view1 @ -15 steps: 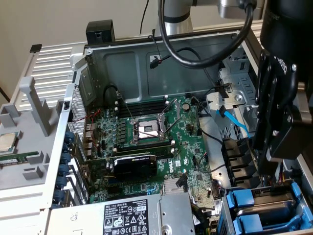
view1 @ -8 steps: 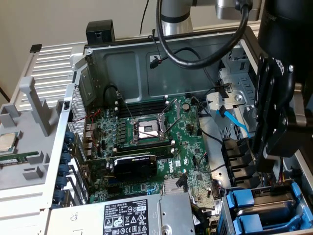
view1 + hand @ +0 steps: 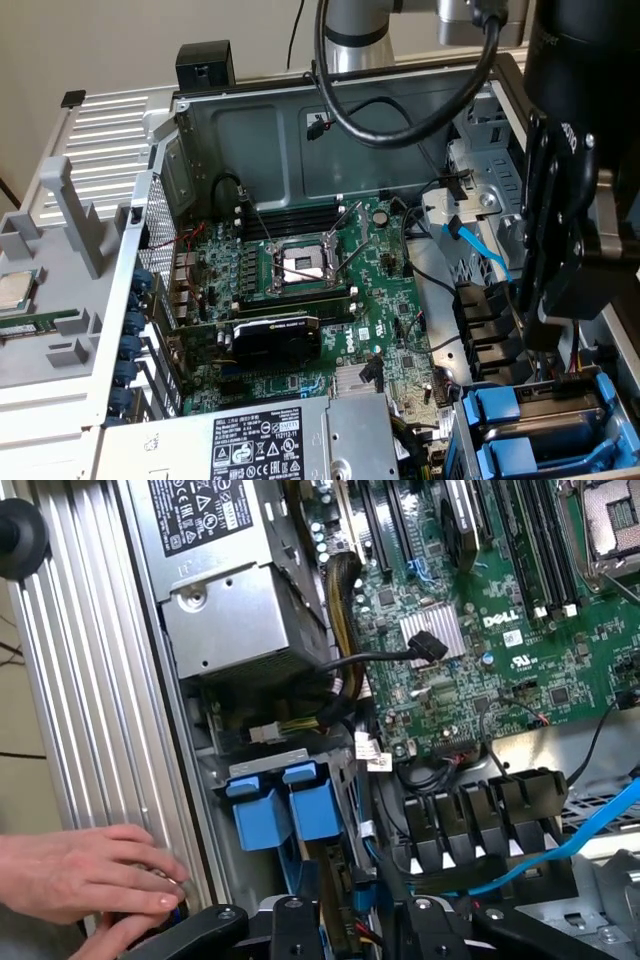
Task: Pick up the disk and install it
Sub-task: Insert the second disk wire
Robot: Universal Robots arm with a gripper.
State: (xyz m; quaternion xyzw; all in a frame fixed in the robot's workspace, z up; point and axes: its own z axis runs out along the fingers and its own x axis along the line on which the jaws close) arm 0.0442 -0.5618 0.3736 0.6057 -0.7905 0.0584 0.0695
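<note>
My black gripper [image 3: 540, 305] hangs inside the open computer case at the exterior view's right, above the drive cage [image 3: 545, 425]. In the cage stand two blue plastic drive frames [image 3: 520, 410], seen edge-on, and their blue tabs [image 3: 272, 810] lie just ahead of the gripper's black linkage [image 3: 350, 930]. The disk's silver face and white label are hidden, so I cannot tell whether either frame holds it. Nothing shows in the gripper's grasp. A person's hand [image 3: 90, 875] is at the ribbed metal table outside the case, right beside the cage.
The green motherboard [image 3: 390, 330] with its open processor socket [image 3: 303, 265] fills the case floor. A grey power-supply box [image 3: 290, 440] sits in front. A blue data cable [image 3: 480, 250] and black cable clips [image 3: 490, 320] lie by the gripper. A grey fixture [image 3: 40, 300] with a processor chip [image 3: 12, 290] stands outside.
</note>
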